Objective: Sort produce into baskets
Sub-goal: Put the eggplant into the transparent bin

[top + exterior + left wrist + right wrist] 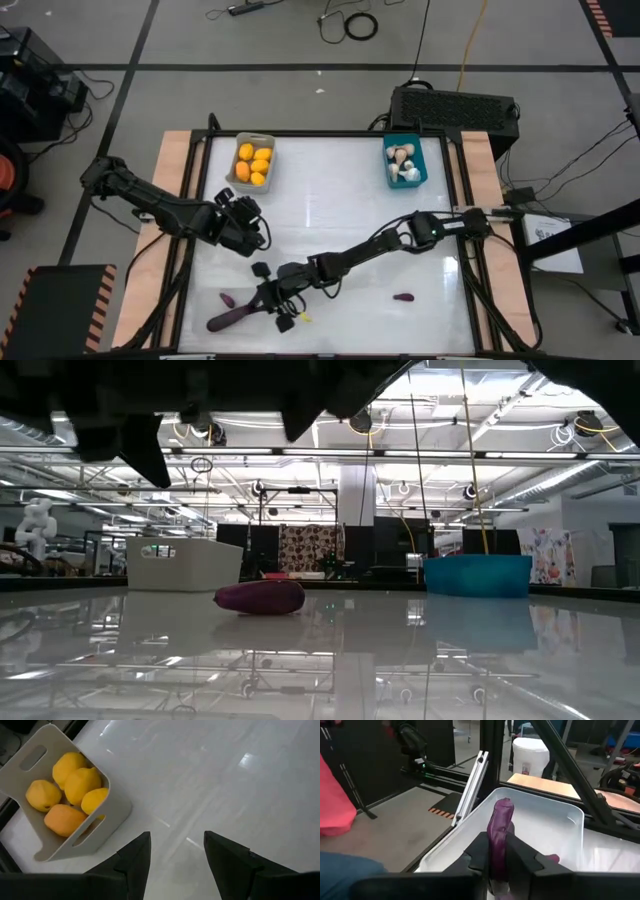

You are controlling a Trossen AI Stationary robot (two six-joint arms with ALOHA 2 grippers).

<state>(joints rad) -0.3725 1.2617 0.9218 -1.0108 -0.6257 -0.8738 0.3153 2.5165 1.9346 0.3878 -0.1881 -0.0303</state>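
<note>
Right claw (pixel 496 862) clamped on large purple eggplant (pixel 499 832), near-left tabletop (pixel 340 215) | wrist view alone shows grip and clear basket (pixel 570 817) | left claw (pixel 175 860) half-open, empty, near grey basket (pixel 252 162) | low view: small eggplant (pixel 260 597)

You are looking at a glossy white tabletop (pixel 330 220) with pale wooden side boards (pixel 172 190), standing on a grey floor (pixel 280 40) crossed by black tape lines (pixel 300 68). Loose cables (pixel 350 22) lie on that floor, and a black box (pixel 455 108) sits just behind the tabletop. Across the room you see bright ceiling strip lights (pixel 300 478) among exposed pipes, and a patterned hanging cloth (pixel 308 547).
</note>
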